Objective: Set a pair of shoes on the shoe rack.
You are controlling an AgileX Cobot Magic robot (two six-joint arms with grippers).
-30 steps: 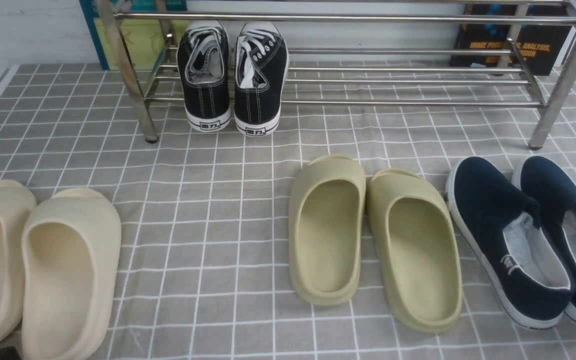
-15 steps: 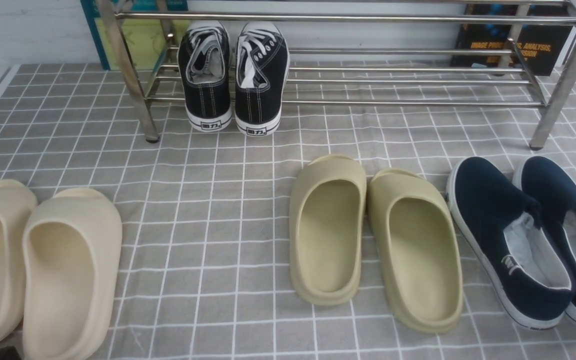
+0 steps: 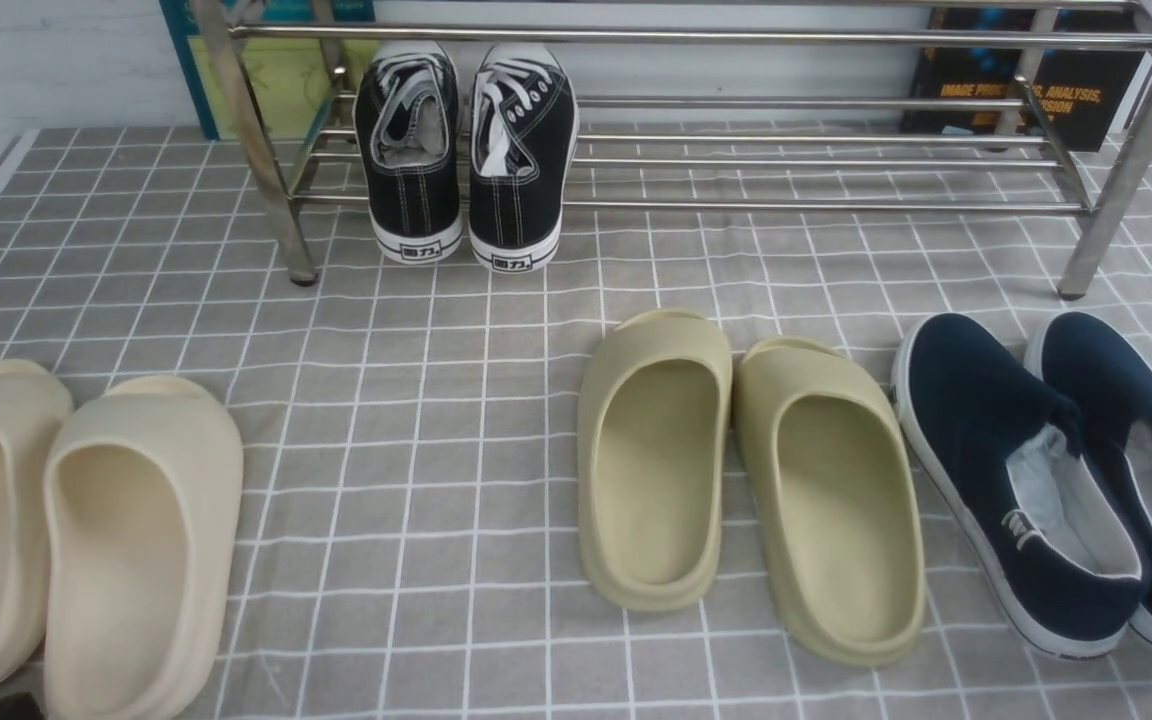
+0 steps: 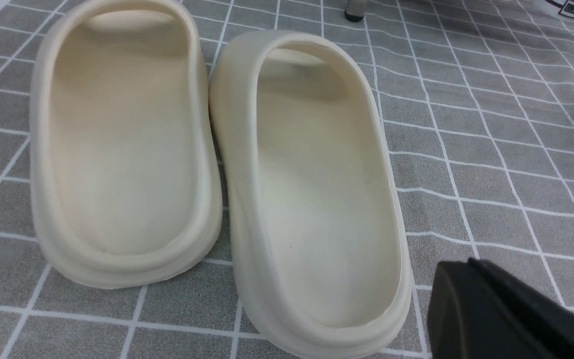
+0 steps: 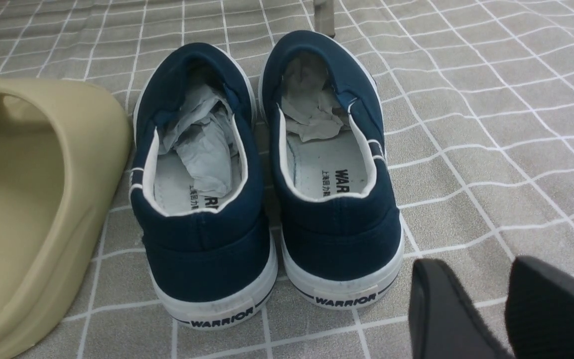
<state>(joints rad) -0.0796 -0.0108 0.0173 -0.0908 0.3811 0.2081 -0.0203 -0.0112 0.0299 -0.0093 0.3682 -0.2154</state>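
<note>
The two black canvas lace-up sneakers (image 3: 466,150) stand side by side, heels outward, at the left end of the low silver tube shoe rack (image 3: 786,160), toes resting on its lower bars; the placement looks complete. Cream foam slides (image 4: 217,164) and navy slip-on shoes (image 5: 267,174) sit on the checked tabletop (image 3: 436,400). Left gripper (image 4: 511,314): jaws closed, empty. Right gripper (image 5: 506,309): jaws narrowly parted, empty.

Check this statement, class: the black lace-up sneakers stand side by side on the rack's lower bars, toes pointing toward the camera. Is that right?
Not quite. The front view shows the black lace-up sneakers side by side on the rack's lower bars, but their heels face the camera; the toes point away.
</note>
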